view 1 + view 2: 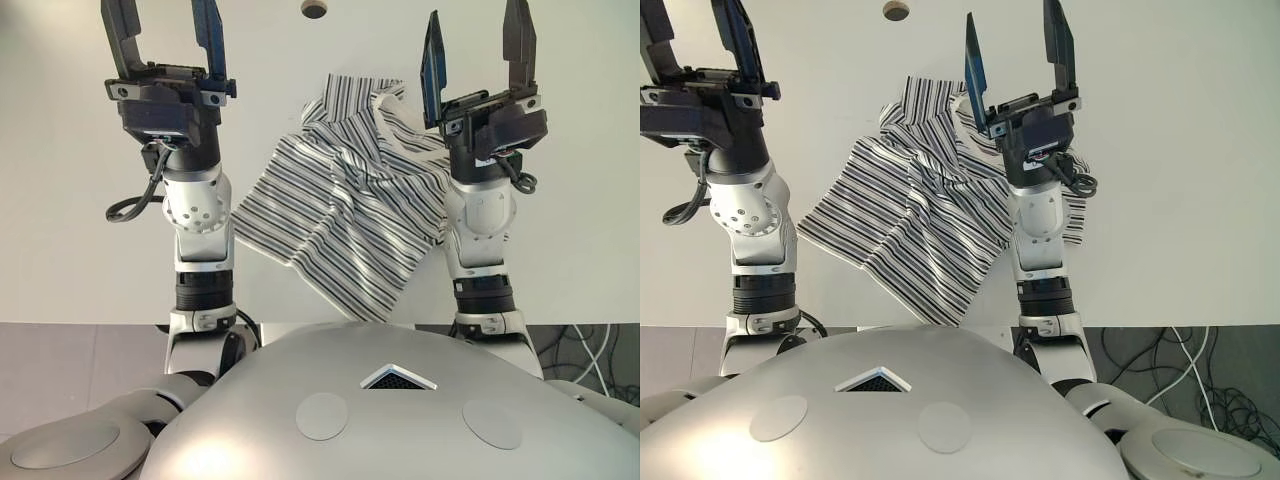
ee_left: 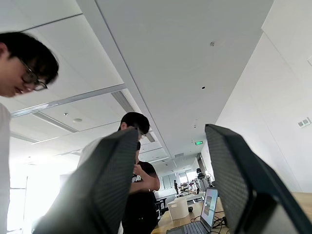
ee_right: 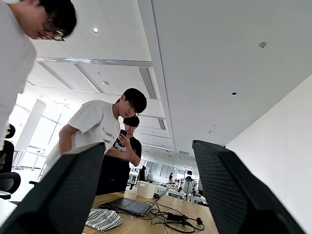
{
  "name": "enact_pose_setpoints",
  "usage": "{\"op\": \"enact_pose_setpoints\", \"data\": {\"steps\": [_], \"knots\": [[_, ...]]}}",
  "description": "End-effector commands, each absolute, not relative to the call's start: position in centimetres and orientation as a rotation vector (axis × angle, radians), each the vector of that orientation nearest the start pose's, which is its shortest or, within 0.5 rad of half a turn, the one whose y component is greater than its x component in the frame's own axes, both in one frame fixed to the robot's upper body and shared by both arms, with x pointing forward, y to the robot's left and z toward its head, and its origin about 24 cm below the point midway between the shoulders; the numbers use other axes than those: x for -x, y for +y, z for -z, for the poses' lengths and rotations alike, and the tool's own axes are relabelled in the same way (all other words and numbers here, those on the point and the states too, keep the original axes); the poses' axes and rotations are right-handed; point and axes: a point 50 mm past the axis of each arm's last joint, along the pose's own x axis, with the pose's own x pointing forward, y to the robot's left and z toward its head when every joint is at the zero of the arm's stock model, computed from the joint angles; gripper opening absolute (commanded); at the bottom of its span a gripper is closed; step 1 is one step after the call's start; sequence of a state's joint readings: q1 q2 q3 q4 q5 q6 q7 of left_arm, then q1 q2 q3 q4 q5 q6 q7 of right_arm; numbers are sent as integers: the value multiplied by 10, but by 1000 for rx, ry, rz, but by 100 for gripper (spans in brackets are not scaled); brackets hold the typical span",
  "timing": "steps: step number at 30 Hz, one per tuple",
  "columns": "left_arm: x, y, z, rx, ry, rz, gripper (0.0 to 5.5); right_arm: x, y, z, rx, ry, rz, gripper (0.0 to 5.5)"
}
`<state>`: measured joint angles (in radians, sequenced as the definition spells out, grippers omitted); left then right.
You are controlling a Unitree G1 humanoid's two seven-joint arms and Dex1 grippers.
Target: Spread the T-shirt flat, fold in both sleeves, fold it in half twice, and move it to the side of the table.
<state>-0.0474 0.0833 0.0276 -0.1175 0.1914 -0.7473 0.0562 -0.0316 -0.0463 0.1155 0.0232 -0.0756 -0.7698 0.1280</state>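
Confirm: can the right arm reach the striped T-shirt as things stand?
Likely yes. The right gripper is open and empty, pointing upward at the right edge of the crumpled T-shirt. Nothing lies between them, but it would have to tip down first.

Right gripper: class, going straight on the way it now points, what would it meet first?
Nothing close: the right gripper points up, away from the T-shirt, and its wrist view shows open room up to the ceiling, though depth is unclear.

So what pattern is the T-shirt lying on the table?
The T-shirt has narrow dark and white stripes, seen best in the left eye view.
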Motion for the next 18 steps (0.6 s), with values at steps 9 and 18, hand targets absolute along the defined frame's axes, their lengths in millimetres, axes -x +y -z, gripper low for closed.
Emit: {"op": "enact_pose_setpoints", "data": {"steps": [9, 18], "knots": [[-235, 141, -125, -243, -796, 48, 252, -233, -115, -113, 180, -768, -123, 335], [-232, 136, -122, -281, -794, 118, 252, -229, -113, -110, 134, -707, -293, 335]]}}
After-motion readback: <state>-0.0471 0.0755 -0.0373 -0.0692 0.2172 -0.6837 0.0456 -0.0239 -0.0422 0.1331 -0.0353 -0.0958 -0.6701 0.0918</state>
